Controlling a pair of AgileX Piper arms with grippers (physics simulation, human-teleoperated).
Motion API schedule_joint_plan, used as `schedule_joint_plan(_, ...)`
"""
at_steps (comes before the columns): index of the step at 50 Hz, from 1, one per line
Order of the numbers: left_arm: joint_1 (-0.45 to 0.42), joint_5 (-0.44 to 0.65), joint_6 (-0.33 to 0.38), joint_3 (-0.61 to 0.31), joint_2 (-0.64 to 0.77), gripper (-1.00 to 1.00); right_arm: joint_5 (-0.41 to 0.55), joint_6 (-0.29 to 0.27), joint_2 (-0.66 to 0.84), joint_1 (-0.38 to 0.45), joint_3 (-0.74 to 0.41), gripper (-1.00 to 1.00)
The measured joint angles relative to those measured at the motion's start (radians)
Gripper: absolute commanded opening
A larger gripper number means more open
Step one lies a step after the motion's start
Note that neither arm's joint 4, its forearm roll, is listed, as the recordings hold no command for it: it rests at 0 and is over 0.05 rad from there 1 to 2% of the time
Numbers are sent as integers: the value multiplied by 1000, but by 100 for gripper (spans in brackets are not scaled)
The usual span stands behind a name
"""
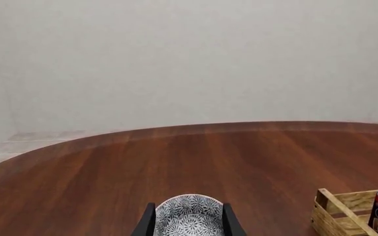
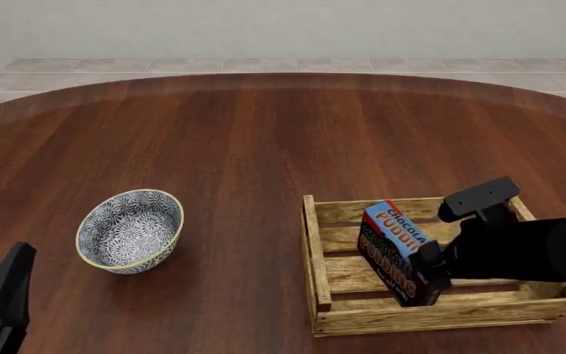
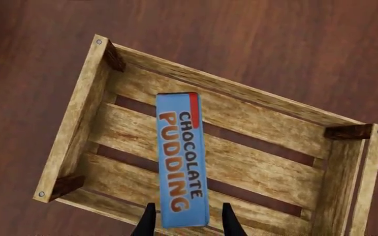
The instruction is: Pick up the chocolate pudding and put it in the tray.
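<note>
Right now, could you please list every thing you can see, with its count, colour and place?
chocolate pudding: one, light-blue top, dark front, standing on edge inside the tray, between the right jaws.
tray: one, light wood slats, on the table's near right part.
bowl: one, blue-and-white pattern, near left part, apart from the tray.
table: one, reddish-brown wood.
right gripper: one, black, over the tray, jaws either side of the pudding.
left gripper: one, black, near the bowl.

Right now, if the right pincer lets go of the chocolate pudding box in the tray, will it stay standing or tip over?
The chocolate pudding stands on a narrow edge inside the tray, but it will most likely stay standing. It looks like a stiff, probably light carton, unlikely to roll. The right pincer straddles its end.
</note>
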Motion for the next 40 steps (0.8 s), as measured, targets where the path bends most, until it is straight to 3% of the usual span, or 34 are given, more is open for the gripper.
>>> schedule_joint_plan(40,-13,5,-8,-17,0,100,203,-18,-199,5,-84,100)
